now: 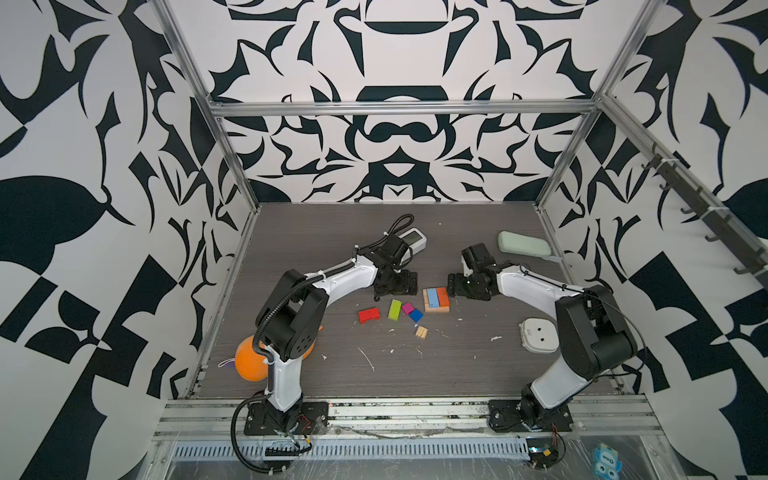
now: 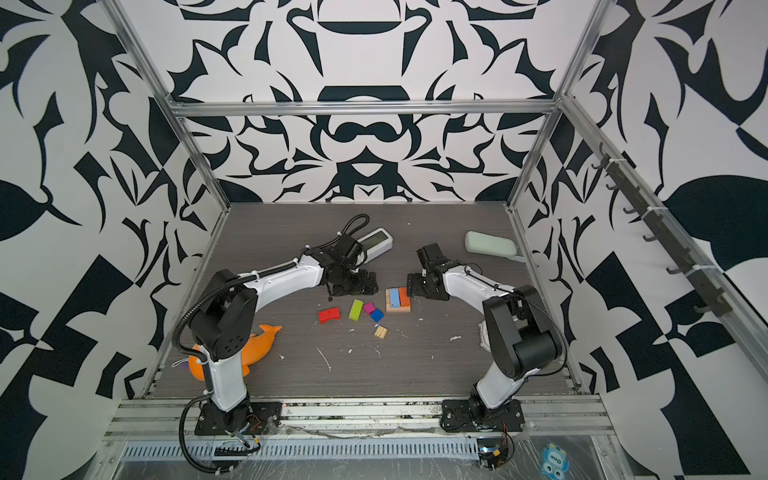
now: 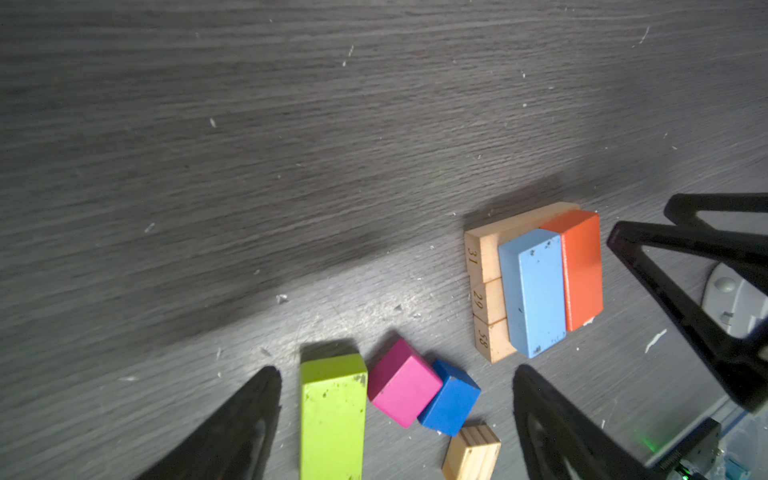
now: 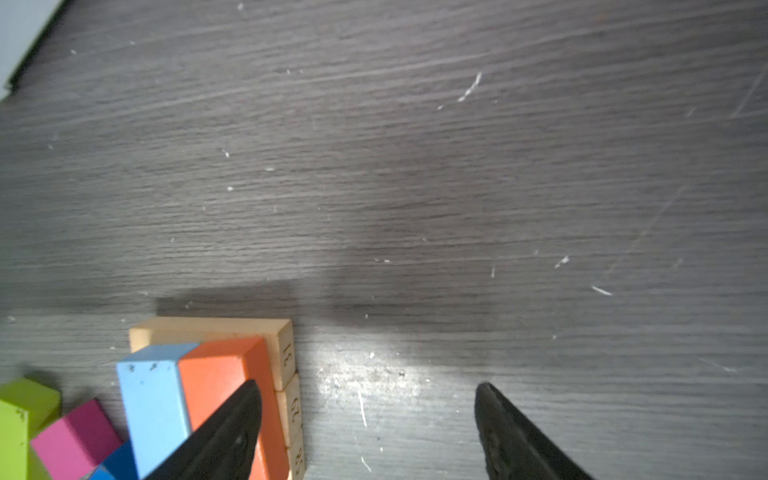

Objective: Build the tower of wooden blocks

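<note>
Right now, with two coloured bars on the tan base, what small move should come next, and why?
Probably lower the left arm's fingers onto the lime green bar. They stand open with it between them in the left wrist view, holding nothing, and the tan base shows a bare strip beside the light blue bar that a third bar could fill.

Tower (image 1: 436, 300) stood two layers high. The base was three tan bars (image 3: 484, 291) laid side by side, their ends stamped 31, 29 and 58. A light blue bar (image 1: 433, 296) and an orange bar (image 1: 442, 295) lay flat across them, touching along their long sides.

The other blocks lay loose. Taken from the tower in a top view:
- The magenta cube (image 1: 407, 308) sat at 9 o'clock and touched the dark blue cube (image 1: 415, 315).
- The lime green bar (image 1: 395, 309) lay just beyond them.
- The red block (image 1: 368, 314) lay farther out.
- The small tan block (image 1: 422, 332) lay apart at 7 o'clock.
</note>
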Controlling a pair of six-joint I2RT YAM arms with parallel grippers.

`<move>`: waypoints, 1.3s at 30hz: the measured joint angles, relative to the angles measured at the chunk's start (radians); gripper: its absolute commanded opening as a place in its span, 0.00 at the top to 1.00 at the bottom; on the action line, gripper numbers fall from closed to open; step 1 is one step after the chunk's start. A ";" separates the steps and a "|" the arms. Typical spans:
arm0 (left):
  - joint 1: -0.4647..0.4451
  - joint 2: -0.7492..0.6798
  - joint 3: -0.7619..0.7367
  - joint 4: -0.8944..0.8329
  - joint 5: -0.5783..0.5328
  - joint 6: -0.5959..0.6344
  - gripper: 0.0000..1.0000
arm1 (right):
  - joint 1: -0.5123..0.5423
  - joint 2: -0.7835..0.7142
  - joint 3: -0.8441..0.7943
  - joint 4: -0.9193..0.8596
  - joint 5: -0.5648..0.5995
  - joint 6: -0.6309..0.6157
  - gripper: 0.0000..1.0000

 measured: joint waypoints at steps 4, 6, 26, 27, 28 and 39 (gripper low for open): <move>-0.001 0.000 0.002 0.000 0.000 0.000 0.10 | 0.000 -0.017 -0.004 -0.005 0.001 0.000 0.15; -0.003 0.000 0.004 0.000 0.000 0.000 0.10 | 0.000 -0.018 -0.005 -0.006 0.004 0.000 0.15; -0.006 0.000 0.009 -0.004 0.000 0.003 0.10 | 0.000 -0.017 -0.054 -0.021 -0.001 0.003 0.15; -0.006 0.001 0.011 -0.005 0.000 0.004 0.10 | 0.000 -0.017 -0.055 -0.019 -0.001 0.003 0.15; -0.006 0.001 0.013 -0.005 0.000 0.005 0.10 | 0.000 -0.017 -0.056 -0.018 -0.002 0.003 0.15; -0.007 0.002 0.021 -0.006 0.000 0.007 0.10 | 0.005 -0.017 -0.061 -0.005 -0.016 0.004 0.15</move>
